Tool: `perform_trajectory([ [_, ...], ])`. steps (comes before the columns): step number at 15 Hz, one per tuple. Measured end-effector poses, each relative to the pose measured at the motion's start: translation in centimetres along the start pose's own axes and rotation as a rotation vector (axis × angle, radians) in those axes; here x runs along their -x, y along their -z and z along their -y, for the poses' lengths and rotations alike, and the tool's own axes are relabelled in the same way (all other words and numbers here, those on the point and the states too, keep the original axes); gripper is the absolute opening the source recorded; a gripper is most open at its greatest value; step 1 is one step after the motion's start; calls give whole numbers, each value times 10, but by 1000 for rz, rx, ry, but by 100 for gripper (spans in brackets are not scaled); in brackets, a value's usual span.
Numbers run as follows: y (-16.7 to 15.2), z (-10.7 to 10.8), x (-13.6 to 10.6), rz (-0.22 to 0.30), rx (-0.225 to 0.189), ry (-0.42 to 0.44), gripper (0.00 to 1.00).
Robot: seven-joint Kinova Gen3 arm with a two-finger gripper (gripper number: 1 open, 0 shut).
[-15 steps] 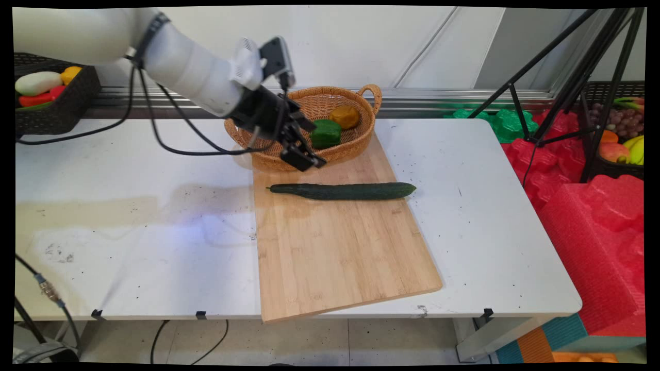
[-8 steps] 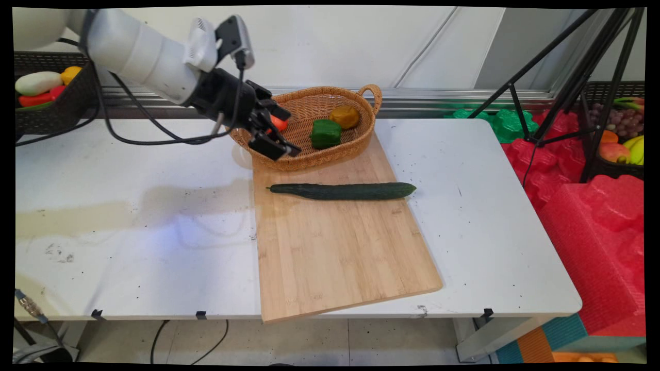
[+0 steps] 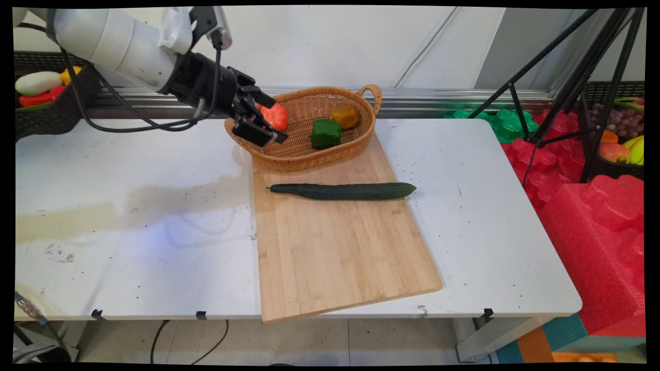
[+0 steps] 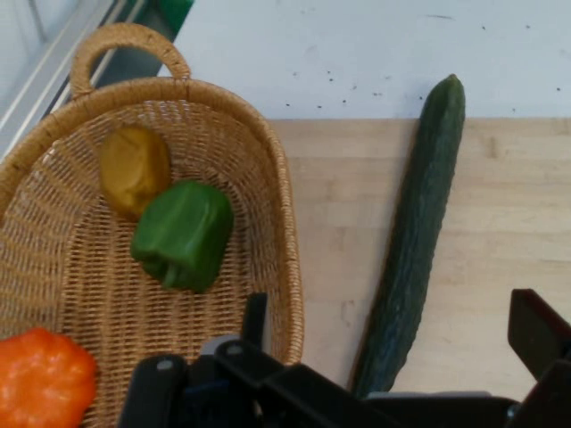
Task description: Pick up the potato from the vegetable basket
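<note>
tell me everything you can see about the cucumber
The cucumber is long, slim and dark green, with dull, slightly bumpy skin; one end tapers to a thin tip, the other is blunt and rounded. It looks whole and uncut. It lies flat across the far part of the wooden cutting board, just in front of the wicker basket but apart from it. Only the board touches it; the end effector is raised over the basket's left rim.
</note>
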Motion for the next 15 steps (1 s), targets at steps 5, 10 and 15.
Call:
perform_trajectory([
  [5,8,5,-12,-3,-44,46,100],
  [10,7,16,-42,-4,-116,86,100],
  [15,-12,35,-78,26,-178,108,100],
])
